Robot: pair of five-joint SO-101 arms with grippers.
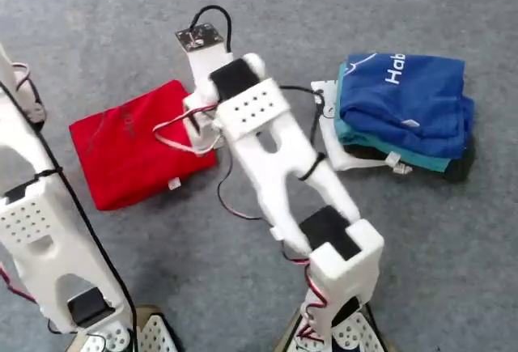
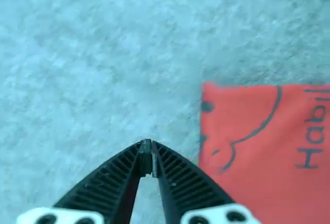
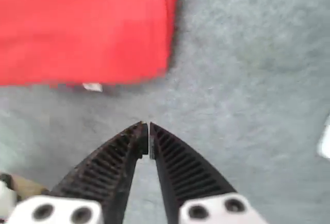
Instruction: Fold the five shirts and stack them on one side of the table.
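Note:
A folded red shirt (image 1: 133, 142) lies left of the table's middle. At the right stands a stack of folded shirts (image 1: 405, 109), blue on top, then teal, with dark and white ones beneath. My right arm (image 1: 251, 113) stretches from the front across to the red shirt's right edge. My right gripper (image 3: 145, 130) is shut and holds nothing, hovering over grey felt just off the red shirt (image 3: 82, 28). My left gripper (image 2: 147, 151) is shut too, also with nothing in it, over bare felt beside a corner of the red shirt (image 2: 258, 152).
Grey felt (image 1: 405, 239) covers the whole table. My left arm (image 1: 40, 231) rises along the left edge. Loose cables (image 1: 182, 137) hang from the right arm over the red shirt. Open felt lies at the front right and along the back.

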